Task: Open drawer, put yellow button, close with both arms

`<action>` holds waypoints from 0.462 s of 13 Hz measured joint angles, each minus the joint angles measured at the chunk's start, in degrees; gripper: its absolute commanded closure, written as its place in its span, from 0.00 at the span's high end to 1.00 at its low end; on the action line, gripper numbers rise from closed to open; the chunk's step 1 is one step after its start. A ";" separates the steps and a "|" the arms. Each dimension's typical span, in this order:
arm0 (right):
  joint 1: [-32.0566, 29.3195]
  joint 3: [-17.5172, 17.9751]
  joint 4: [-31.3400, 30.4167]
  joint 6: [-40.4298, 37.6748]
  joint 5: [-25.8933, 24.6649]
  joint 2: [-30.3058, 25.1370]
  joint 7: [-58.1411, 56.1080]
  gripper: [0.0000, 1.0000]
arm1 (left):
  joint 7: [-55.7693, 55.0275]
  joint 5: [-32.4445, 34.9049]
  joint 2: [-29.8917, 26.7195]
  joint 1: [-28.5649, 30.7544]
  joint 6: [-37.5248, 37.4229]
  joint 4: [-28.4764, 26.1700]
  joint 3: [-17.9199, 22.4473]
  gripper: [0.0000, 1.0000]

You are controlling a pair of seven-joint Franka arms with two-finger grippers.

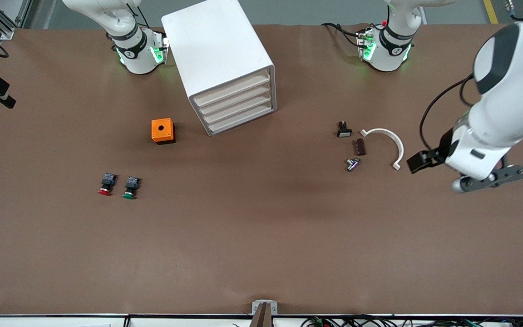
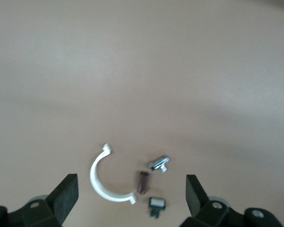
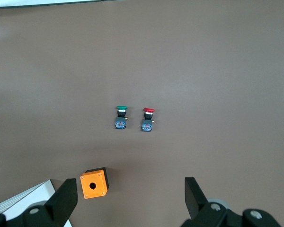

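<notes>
The white cabinet [image 1: 216, 45] stands between the arm bases. Its four cream-fronted drawers are all shut, and the drawer [image 1: 233, 90] is the uppermost. No yellow button shows in any view. My left gripper [image 1: 419, 161] hangs open and empty at the left arm's end of the table, beside a white curved clip [image 1: 391, 141]. In the left wrist view the gripper [image 2: 130, 190] is high over the clip [image 2: 102, 182]. My right gripper [image 3: 130, 190] is open and empty, high over the table by the orange box [image 3: 93, 183]. It is at the left edge of the front view.
A red-capped button [image 1: 106, 183] and a green-capped button [image 1: 130, 187] lie side by side toward the right arm's end. The orange box [image 1: 162, 131] stands beside the cabinet. A white-capped button [image 1: 344, 129], a brown part [image 1: 360, 147] and a metal part [image 1: 352, 164] lie by the clip.
</notes>
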 measured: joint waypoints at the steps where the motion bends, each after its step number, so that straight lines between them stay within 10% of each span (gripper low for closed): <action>1: 0.03 0.00 0.01 0.01 0.00 0.00 0.00 1.00 | 1.33 0.00 -1.72 0.31 -1.82 -0.03 0.00 1.00; 6: 0.08 0.00 0.04 0.04 0.00 0.00 0.00 1.00 | 9.76 -0.67 -8.37 2.20 -6.88 -1.07 1.12 1.00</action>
